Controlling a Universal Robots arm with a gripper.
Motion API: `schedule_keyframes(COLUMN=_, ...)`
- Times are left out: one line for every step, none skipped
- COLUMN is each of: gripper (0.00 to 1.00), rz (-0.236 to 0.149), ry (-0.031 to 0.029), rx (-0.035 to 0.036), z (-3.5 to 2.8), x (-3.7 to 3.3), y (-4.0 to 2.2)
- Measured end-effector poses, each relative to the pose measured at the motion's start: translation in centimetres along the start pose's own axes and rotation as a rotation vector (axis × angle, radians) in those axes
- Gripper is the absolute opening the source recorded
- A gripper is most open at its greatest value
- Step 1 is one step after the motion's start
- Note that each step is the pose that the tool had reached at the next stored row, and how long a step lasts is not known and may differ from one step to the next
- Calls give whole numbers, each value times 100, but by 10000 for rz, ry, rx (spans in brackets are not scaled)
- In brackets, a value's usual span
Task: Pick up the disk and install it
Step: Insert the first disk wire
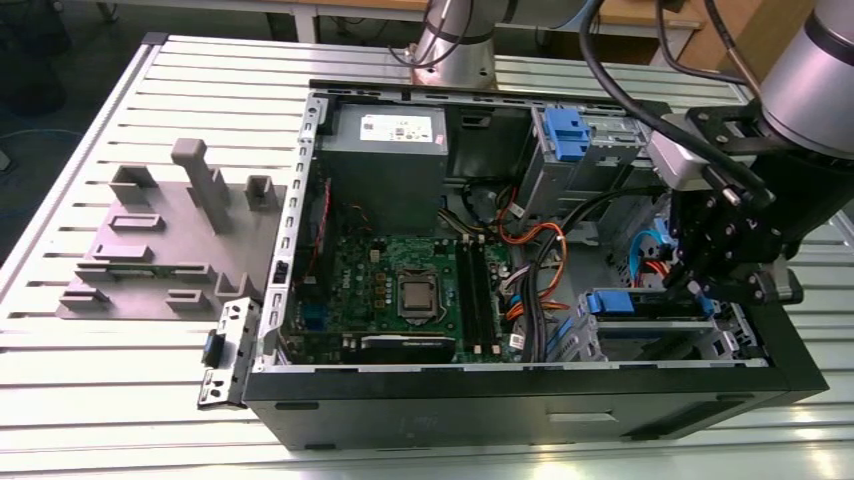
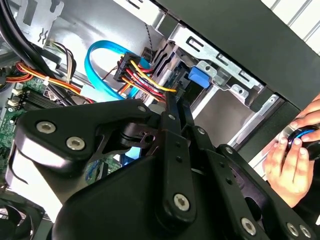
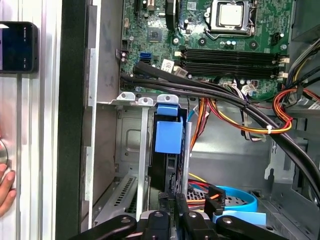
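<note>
The disk [image 1: 625, 300], dark-bodied in its bright blue carrier, sits in the lower metal drive bay at the near right corner of the open computer case. In the first wrist view its blue carrier tab [image 3: 167, 136] stands between the bay's metal rails. My gripper [image 1: 687, 290] reaches down into the case right beside the bay. Its two black fingers [image 3: 169, 196] lie close together at the disk's cable end. In the second wrist view the gripper [image 2: 173, 102] points at the blue carrier end [image 2: 198, 77], fingers narrow and nearly together.
A grey stepped fixture [image 1: 160, 240] lies on the slatted table at the exterior view's left. Inside the case are the motherboard [image 1: 400, 280], an upper bay with a blue bracket [image 1: 567, 135] and cable bundles [image 3: 225, 95]. A person's hand [image 2: 295, 160] rests outside the case wall.
</note>
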State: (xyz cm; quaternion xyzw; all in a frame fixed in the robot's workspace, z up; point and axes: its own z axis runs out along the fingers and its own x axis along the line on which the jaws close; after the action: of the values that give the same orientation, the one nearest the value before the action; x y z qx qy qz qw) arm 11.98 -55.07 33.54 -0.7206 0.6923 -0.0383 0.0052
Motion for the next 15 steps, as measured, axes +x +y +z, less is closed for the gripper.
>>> schedule_keyframes(gripper=16, rz=9, ry=2, rx=11, z=-5, x=0, y=0)
schedule_keyframes(gripper=16, rz=19, ry=2, rx=21, z=-7, x=0, y=0)
schedule_keyframes(gripper=16, rz=32, ry=3, rx=32, z=-8, x=-1, y=0)
schedule_keyframes(gripper=16, rz=54, ry=5, rx=41, z=-9, x=0, y=0)
schedule_keyframes(gripper=16, rz=97, ry=10, rx=48, z=-10, x=0, y=1)
schedule_keyframes(gripper=16, rz=162, ry=14, rx=52, z=-9, x=0, y=2)
schedule_keyframes(gripper=16, rz=241, ry=19, rx=56, z=-9, x=-1, y=6)
schedule_keyframes(gripper=16, rz=311, ry=23, rx=61, z=-8, x=-1, y=10)
schedule_keyframes(gripper=16, rz=390, ry=28, rx=62, z=-6, x=-1, y=12)
schedule_keyframes(gripper=16, rz=473, ry=35, rx=62, z=-4, x=-2, y=12)
schedule_keyframes(gripper=16, rz=548, ry=39, rx=62, z=-1, x=-4, y=12)
schedule_keyframes(gripper=16, rz=570, ry=44, rx=62, z=0, x=-10, y=13)
schedule_keyframes(gripper=16, rz=571, ry=42, rx=62, z=1, x=-14, y=13)
schedule_keyframes(gripper=16, rz=572, ry=35, rx=63, z=1, x=-14, y=13)
schedule_keyframes(gripper=16, rz=574, ry=26, rx=68, z=2, x=-14, y=15)
